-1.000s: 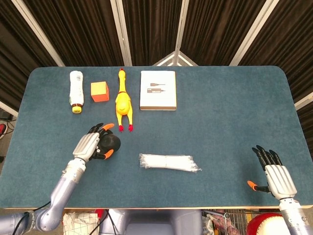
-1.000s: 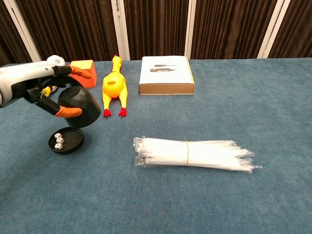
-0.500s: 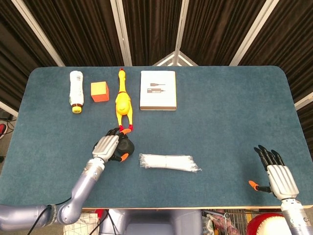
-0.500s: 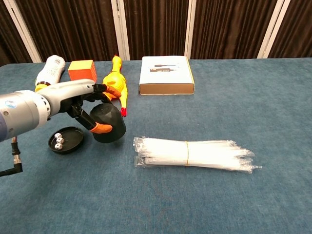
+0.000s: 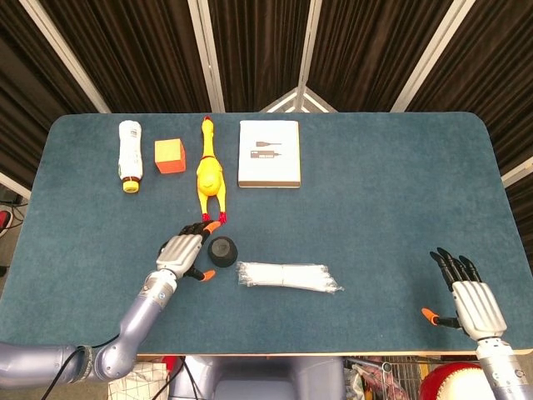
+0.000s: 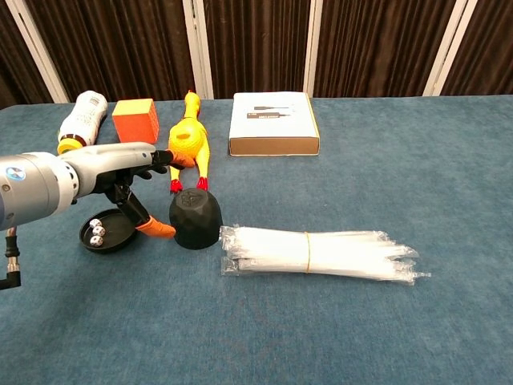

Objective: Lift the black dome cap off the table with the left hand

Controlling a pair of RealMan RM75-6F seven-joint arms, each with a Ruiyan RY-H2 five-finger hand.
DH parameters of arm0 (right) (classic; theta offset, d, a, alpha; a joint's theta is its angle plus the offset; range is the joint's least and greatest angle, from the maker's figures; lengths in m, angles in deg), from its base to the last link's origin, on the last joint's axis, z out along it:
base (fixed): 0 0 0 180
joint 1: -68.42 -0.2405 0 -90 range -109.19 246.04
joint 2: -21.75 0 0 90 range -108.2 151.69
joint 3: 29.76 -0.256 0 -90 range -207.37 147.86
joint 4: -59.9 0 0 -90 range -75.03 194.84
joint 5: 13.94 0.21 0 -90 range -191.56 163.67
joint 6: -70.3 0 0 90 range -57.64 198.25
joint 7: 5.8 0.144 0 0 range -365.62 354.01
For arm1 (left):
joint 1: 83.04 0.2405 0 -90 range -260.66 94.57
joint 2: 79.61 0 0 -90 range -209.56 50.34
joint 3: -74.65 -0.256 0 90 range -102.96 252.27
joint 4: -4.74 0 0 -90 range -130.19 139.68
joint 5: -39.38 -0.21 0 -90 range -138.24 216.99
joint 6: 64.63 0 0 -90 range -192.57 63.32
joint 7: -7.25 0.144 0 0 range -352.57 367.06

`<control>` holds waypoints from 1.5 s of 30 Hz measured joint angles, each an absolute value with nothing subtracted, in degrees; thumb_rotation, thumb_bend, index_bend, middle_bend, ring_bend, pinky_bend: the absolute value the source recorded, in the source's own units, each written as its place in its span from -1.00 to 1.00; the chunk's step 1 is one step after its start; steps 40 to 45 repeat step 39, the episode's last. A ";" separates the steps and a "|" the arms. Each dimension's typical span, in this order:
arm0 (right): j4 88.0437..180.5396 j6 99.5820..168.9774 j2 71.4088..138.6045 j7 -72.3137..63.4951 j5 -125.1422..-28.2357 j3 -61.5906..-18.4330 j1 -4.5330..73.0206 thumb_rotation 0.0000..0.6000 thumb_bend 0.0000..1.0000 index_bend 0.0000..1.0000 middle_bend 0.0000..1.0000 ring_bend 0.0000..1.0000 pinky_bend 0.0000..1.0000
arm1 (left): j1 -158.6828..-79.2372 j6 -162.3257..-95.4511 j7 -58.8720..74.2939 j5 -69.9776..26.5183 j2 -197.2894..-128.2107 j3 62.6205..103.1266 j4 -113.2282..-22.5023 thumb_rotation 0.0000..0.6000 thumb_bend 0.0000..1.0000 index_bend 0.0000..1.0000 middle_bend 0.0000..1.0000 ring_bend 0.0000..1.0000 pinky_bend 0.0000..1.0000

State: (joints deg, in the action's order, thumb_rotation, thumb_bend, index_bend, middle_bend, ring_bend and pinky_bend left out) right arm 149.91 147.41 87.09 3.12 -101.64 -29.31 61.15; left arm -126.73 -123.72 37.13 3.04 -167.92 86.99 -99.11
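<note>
Two hands show over the blue table (image 5: pixel 375 200). The black dome cap (image 6: pixel 195 219) stands on the cloth just left of the bundle of clear plastic straws (image 6: pixel 317 253), right of a black dish (image 6: pixel 108 230) holding dice. The left hand (image 6: pixel 128 180) sits beside the cap, fingers spread, gripping nothing. The right hand (image 5: pixel 468 299) rests near the table's front edge, fingers apart and empty.

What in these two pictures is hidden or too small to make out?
- Black shallow dish with small dice: hidden under the left hand in the head view.
- Right hand: outside the chest view.
- Print on the white flat box: too small in both views.
- Black dome cap: contact with the left hand unclear.
</note>
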 measured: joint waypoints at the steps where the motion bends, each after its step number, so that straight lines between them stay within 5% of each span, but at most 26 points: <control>1: 149.88 147.43 87.09 3.12 -101.61 -29.32 61.17 1.00 -0.62 -0.96 -0.94 -0.76 -1.00 | -126.76 -123.75 37.09 3.00 -167.78 87.00 -99.28 1.00 -0.35 -0.89 -1.00 -1.00 -1.00; 12: 149.55 148.15 87.09 3.22 -101.75 -29.55 61.28 1.00 -0.62 -0.96 -0.94 -0.76 -1.00 | -121.37 -131.67 33.81 -9.34 -158.56 86.59 -111.80 1.00 -0.32 -0.73 -0.91 -1.00 -1.00; 19: 148.80 150.35 87.90 1.53 -102.37 -30.22 61.61 1.00 -0.62 -0.96 -0.94 -0.76 -1.00 | -109.00 -147.26 36.98 -23.32 -146.11 76.49 -119.45 1.00 -0.28 -0.61 -0.76 -1.00 -1.00; 29: 147.13 154.65 89.78 -2.89 -102.75 -31.86 62.38 1.00 -0.62 -0.96 -0.94 -0.76 -1.00 | -96.51 -155.74 23.95 -33.94 -143.31 68.22 -108.10 1.00 -0.18 -0.55 -0.71 -1.00 -1.00; 45: 146.92 156.81 90.45 -4.23 -103.13 -32.77 62.86 1.00 -0.62 -0.96 -0.94 -0.76 -1.00 | -91.21 -160.03 18.24 -42.60 -144.78 66.90 -101.33 1.00 -0.18 -0.52 -0.71 -1.00 -1.00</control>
